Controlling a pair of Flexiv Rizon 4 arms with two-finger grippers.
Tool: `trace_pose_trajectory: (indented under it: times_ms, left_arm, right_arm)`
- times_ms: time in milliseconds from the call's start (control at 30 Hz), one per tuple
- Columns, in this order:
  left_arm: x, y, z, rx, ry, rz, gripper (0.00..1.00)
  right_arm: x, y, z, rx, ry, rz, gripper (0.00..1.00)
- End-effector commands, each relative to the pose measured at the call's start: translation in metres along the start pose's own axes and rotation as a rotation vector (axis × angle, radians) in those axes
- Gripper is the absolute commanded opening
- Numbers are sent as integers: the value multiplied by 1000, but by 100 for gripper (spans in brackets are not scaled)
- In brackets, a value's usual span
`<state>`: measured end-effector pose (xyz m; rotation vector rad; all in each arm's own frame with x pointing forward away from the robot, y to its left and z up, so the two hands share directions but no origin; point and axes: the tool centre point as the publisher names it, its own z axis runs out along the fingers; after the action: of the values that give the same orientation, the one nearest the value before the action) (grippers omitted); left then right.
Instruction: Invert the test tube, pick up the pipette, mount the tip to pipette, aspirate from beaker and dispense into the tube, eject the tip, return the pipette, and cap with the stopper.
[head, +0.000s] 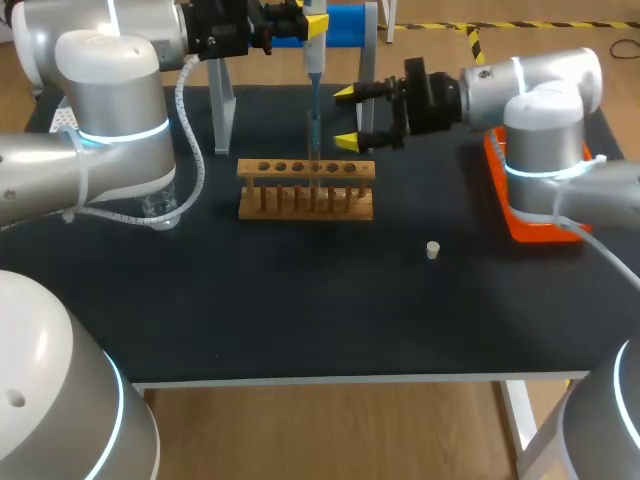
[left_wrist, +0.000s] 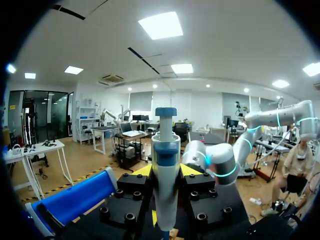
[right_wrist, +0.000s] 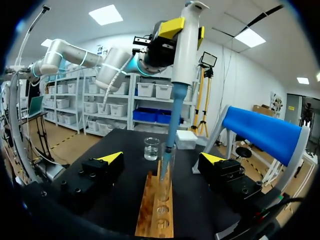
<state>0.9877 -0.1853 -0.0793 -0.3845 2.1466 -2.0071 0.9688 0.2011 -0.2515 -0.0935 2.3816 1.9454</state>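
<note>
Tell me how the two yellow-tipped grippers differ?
The left gripper is shut on the tall white-and-blue pipette; the right gripper is open and holds nothing. The left gripper is high above the wooden test-tube rack; the right gripper is lower, near it. Both have yellow tips.

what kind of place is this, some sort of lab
Probably a robotics lab bench staged for liquid handling: a wooden test tube rack, a glass beaker and a pipette in the left gripper.

The left arm is held high at the rear, its end effector clamped on the pipette. The right end effector points leftward, fingers spread wide.
</note>
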Motion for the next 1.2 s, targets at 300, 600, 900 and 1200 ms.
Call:
trace_pose_trajectory:
  times_ms: [300,600,900,1200]
  left_arm:
    - [1,0,1,1,-3,0,0]
    - [1,0,1,1,-3,0,0]
    - [1,0,1,1,-3,0,0]
    - [1,0,1,1,-3,0,0]
  right_arm:
    - [-6,-13,28,80,9,22,100]
    - [-6,-20,42,140,-17,22,100]
    - [-6,-25,47,172,-45,5,100]
    - [-9,-29,56,198,-65,8,100]
